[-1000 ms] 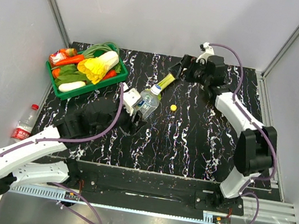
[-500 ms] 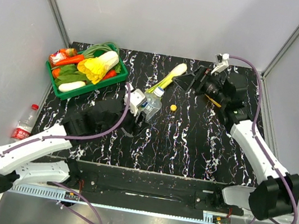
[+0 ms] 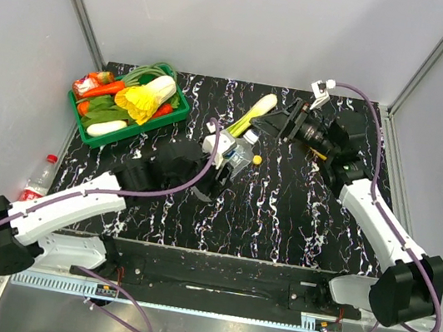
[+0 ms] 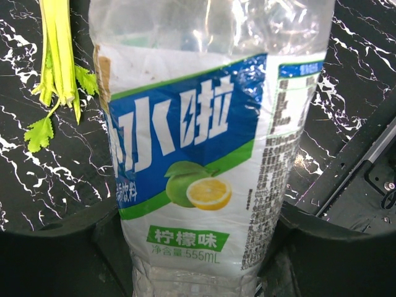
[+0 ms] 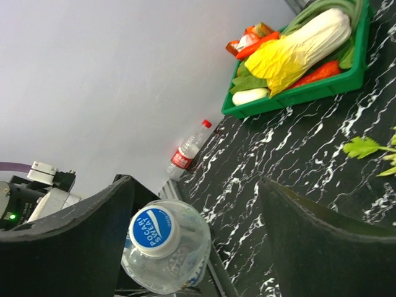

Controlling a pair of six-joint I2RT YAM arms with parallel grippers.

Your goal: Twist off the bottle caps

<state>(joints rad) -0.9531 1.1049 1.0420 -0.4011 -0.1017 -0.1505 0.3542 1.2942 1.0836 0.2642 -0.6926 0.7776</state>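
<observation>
**Blue-label bottle gripped, its cap between wide fingers**

Nearest to us, at the lower left of the overhead frame, the red-label bottle (image 3: 36, 184) sits off the left edge of the black marbled counter (image 3: 297, 220). It is beside the wall, well apart from both arms, with its red cap on.

Farther in, at mid-frame, the left claw (image 3: 220, 162) is clamped on the blue-label bottle (image 4: 198, 154). In the left wrist view its fingers (image 4: 55, 260) press the bottle's lower body from both sides. The blue, white and green label with a lemon picture fills the middle of that frame. From overhead we see the bottle tilted, its neck pointing toward the upper right. Just to the right of it a small yellow cap (image 3: 256, 160) lies alone on the counter.

Next comes the bottle's own cap (image 5: 154, 231), white and blue, on the neck. In the right wrist view it sits at the lower left, between the two fingers of the right claw (image 5: 197, 185), which stands wide. The cap is close to the left-hand finger in that frame and clear of the other. We cannot tell whether the closer finger touches the bottle.

Beyond, a celery stalk (image 3: 252, 114) lies just above the bottle in the overhead frame. At the upper left a green tray (image 3: 84, 129) holds vegetables.
</observation>
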